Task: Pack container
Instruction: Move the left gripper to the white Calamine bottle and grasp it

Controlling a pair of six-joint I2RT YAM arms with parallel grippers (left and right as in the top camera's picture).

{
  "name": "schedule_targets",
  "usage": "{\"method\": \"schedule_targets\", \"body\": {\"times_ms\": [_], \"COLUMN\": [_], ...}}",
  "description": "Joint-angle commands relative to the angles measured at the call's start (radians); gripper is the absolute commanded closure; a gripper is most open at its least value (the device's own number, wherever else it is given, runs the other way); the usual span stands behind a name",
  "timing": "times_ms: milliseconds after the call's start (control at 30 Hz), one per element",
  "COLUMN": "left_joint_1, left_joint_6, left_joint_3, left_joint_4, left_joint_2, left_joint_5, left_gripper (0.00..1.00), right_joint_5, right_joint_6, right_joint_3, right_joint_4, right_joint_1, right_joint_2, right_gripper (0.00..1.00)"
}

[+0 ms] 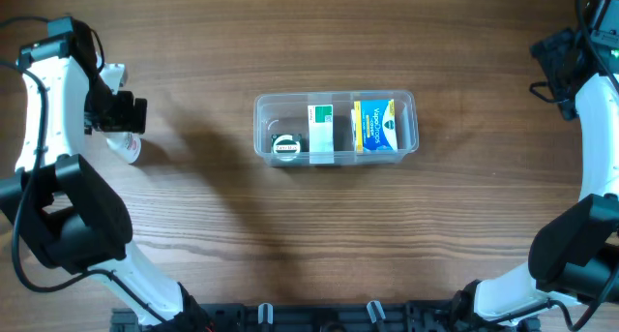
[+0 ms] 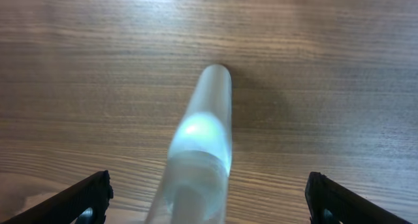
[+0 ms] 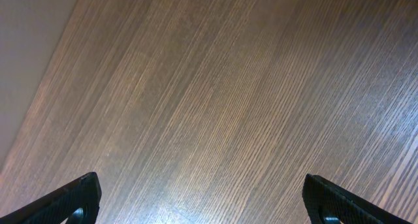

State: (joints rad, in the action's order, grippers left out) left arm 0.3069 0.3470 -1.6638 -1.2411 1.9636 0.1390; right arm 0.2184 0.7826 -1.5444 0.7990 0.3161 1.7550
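Note:
The clear plastic container (image 1: 335, 127) sits in the middle of the table. It holds a small round tin (image 1: 287, 147), a white and green box (image 1: 320, 131) and a blue and yellow box (image 1: 377, 126). A white bottle stands upright on the table at the left, under my left gripper (image 1: 124, 112). In the left wrist view the bottle stands between the wide-open fingers of that gripper (image 2: 209, 201), which do not touch it. My right gripper (image 3: 208, 201) is open and empty over bare wood at the far right (image 1: 559, 56).
The wooden table (image 1: 309, 235) shows around the container. A pale strip beyond the table edge (image 3: 26, 48) shows in the right wrist view. Both arm bases stand at the front corners.

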Motion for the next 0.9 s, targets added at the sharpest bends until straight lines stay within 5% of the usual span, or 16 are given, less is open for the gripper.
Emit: {"method": "schedule_targets", "body": {"times_ms": [0, 567, 867], "left_joint_1": [0.005, 0.045, 0.063], "left_joint_6": [0.020, 0.012, 0.014], "left_joint_3": [0.018, 0.031, 0.031], "left_joint_4": [0.012, 0.067, 0.067], "left_joint_2": [0.014, 0.045, 0.045], "left_joint_5": [-0.019, -0.054, -0.073], "left_gripper": [0.04, 0.04, 0.13], "right_joint_5": [0.018, 0.017, 0.018], "right_joint_6": [0.009, 0.010, 0.010], "right_joint_3": [0.004, 0.004, 0.004], "right_joint_4": [-0.002, -0.002, -0.002], "right_joint_1": [-0.002, -0.002, -0.002], "right_joint_2": [0.009, 0.009, 0.009], "right_gripper": [0.00, 0.00, 0.00]}}
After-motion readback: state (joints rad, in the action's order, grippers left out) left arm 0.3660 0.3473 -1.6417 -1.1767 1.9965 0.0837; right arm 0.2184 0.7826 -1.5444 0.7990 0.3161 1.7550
